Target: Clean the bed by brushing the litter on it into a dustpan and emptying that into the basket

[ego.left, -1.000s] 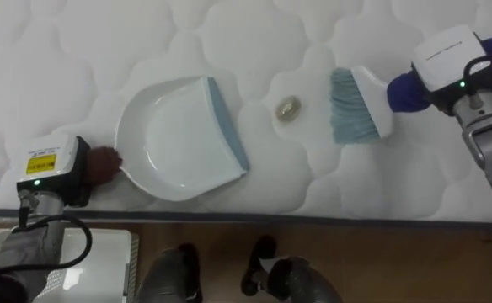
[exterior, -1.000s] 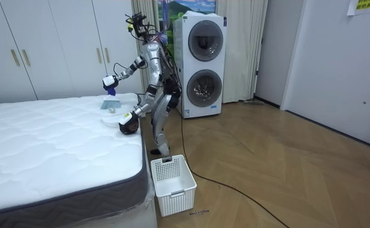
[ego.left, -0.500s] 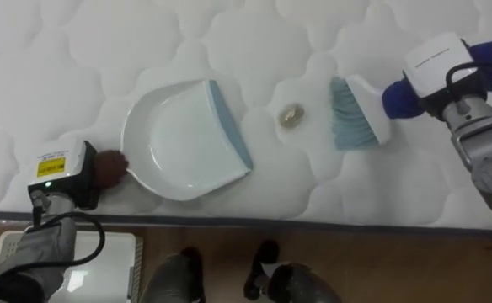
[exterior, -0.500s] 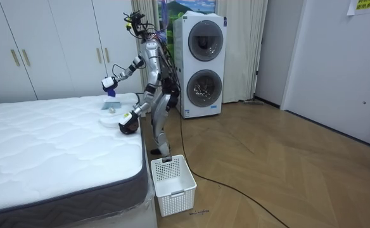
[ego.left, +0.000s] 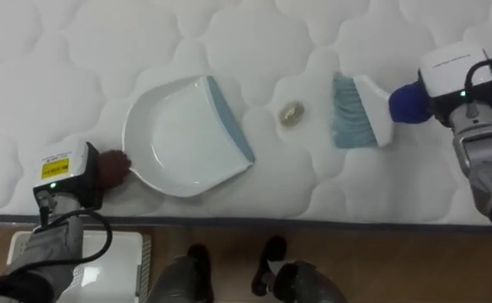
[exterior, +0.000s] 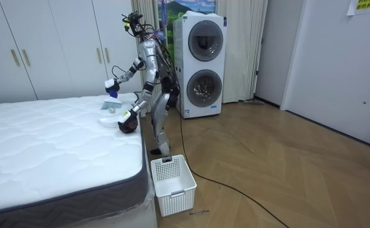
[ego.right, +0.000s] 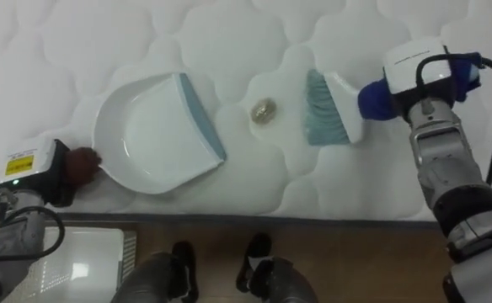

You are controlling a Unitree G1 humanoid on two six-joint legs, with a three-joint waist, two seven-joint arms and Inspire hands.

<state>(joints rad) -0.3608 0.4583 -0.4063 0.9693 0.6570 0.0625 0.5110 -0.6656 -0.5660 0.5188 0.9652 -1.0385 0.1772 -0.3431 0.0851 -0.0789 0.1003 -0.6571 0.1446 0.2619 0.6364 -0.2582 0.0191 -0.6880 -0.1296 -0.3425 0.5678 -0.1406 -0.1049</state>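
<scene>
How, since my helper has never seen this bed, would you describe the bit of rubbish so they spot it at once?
Find the white quilted mattress, near its front edge. A white dustpan with a blue lip is on the left and a blue-bristled brush on the right; the rubbish lies in the gap between them, touching neither. It is the only small, roundish, yellowish lump.

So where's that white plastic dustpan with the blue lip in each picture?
Left eye view: dustpan left of centre.
Right eye view: dustpan further left.
Room view: dustpan at the mattress corner, beside the robot.
Landmark: the blue-bristled brush, beyond the small beige scrap.
</scene>
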